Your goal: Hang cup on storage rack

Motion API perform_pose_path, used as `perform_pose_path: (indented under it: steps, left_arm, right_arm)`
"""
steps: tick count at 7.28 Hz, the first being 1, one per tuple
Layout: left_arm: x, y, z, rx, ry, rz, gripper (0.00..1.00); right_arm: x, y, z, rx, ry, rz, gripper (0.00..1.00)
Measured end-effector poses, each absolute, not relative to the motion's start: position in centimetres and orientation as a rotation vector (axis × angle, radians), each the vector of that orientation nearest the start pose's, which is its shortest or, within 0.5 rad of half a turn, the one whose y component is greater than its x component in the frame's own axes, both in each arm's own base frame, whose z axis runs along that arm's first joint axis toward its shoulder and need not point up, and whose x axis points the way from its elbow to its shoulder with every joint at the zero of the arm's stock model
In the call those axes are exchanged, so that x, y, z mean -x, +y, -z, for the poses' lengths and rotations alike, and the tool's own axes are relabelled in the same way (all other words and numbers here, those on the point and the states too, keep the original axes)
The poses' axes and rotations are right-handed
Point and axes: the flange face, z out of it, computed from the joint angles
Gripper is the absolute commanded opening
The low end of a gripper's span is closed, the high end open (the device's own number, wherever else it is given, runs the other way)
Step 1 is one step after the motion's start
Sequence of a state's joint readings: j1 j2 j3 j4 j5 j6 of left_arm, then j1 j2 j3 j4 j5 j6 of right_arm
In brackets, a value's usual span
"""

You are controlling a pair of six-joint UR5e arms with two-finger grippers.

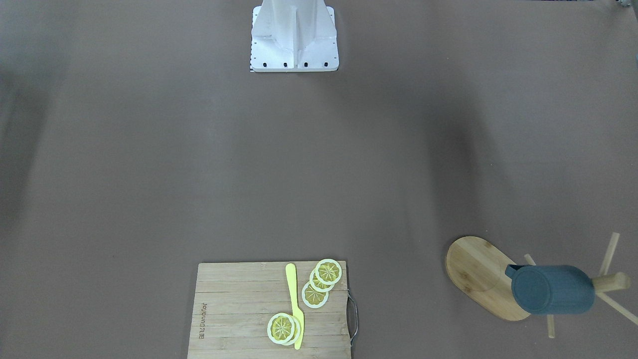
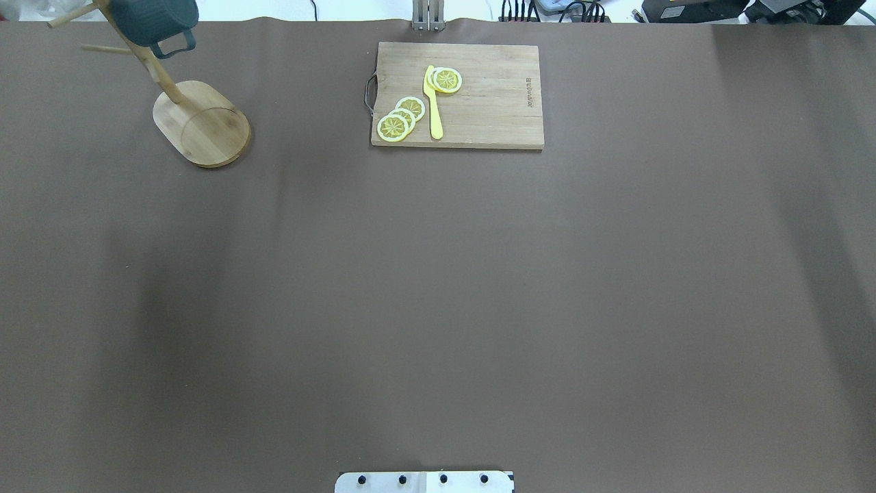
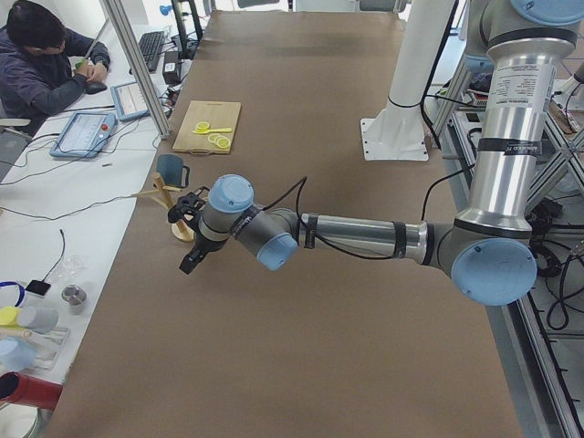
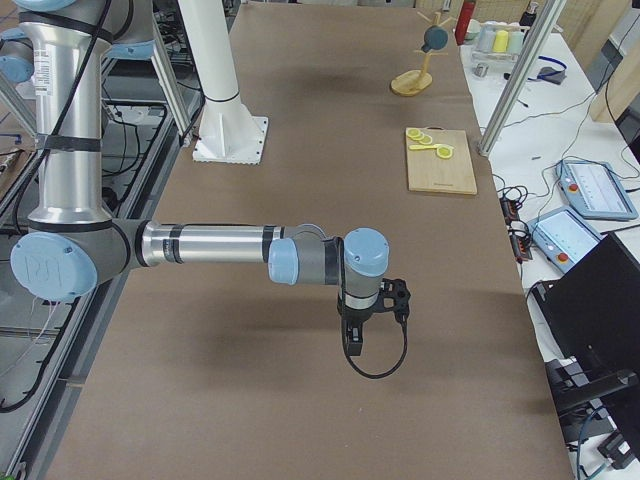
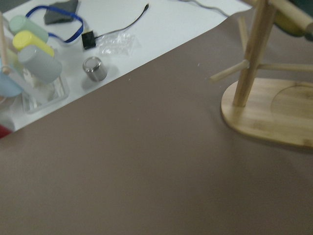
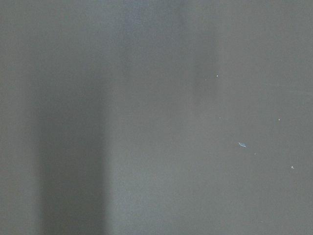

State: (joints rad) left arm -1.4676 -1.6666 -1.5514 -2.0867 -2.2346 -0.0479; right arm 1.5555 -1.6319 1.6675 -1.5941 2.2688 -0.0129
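cup (image 2: 154,20) on storage rack (image 2: 205,127), cutting board (image 2: 493,103)

I see a slatted wooden cutting board (image 1: 239,309) with a metal handle on the brown table cover (image 1: 199,174). On it, lemon slices (image 1: 315,294) lie in two clusters either side of a yellow knife (image 1: 295,306). On the white bench beside the table I make out a small metal can (image 5: 94,68) near some pastel cups (image 5: 36,61).

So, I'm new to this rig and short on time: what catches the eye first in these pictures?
The dark teal cup hangs on the bamboo storage rack, at the robot's far left corner of the table. At the middle of the far edge, a cutting board carries lemon slices and a yellow knife.
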Motion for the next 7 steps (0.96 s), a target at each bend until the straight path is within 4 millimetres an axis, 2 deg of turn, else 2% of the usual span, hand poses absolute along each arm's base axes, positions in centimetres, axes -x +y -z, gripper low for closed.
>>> perform_pose_path:
  steps: [1, 3, 4, 7]
  left_arm:
    - [2.0, -56.0, -57.1, -0.416, 0.677, -0.214, 0.99]
    - [3.9, -54.0, -59.7, -0.244, 0.674, -0.128, 0.99]
    - [4.5, -53.2, -60.3, -0.193, 0.672, -0.100, 0.99]
    - [4.8, -50.7, -63.3, -0.012, 0.670, -0.031, 0.99]
  right_arm:
    - [-6.2, -46.8, -64.8, -0.010, -0.698, 0.031, 1.00]
    - [-6.2, -46.7, -64.9, -0.009, -0.698, 0.031, 1.00]
    - [-6.2, -46.6, -65.0, -0.006, -0.697, 0.030, 1.00]
    - [-6.2, -46.3, -65.9, 0.011, -0.698, 0.024, 1.00]
